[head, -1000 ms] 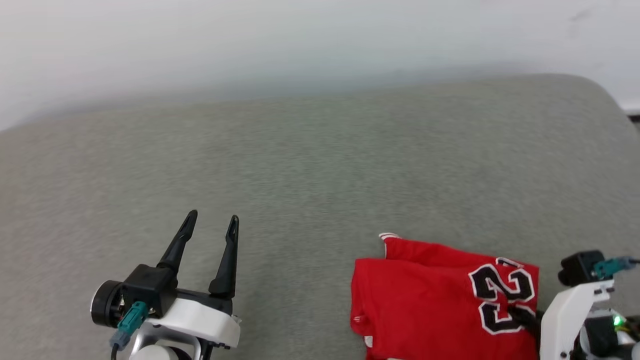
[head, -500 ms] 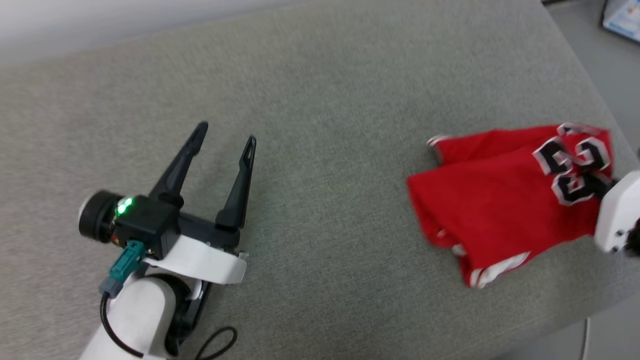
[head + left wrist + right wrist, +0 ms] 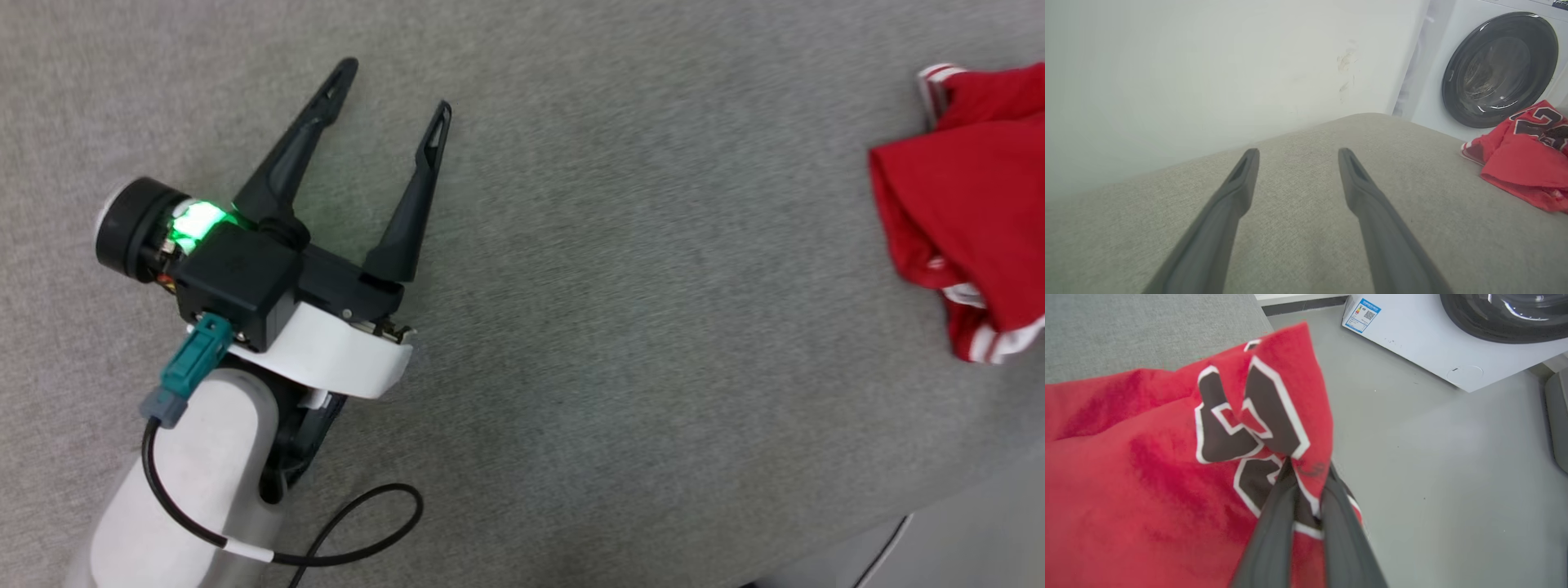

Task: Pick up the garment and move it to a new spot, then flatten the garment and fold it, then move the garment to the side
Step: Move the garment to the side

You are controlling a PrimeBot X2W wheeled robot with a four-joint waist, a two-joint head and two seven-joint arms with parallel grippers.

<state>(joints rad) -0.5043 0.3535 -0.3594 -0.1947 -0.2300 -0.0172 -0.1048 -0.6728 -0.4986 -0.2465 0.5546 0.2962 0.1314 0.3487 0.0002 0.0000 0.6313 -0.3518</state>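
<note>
Pinching the garment's [image 3: 1126, 477] number, right gripper [image 3: 1306, 467] clamps it; left gripper [image 3: 397, 88] gapes, well away.

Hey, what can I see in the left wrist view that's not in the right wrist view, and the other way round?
Left wrist view, not the right one: the left pincer, fingers spread wide above the grey padded surface, and a scuffed white wall. Right wrist view, not the left one: a close look at the right pincer shut on the garment at its black number, a grey floor, and a blue-edged label. Both: the red garment, the padded surface and the washing machine.
</note>
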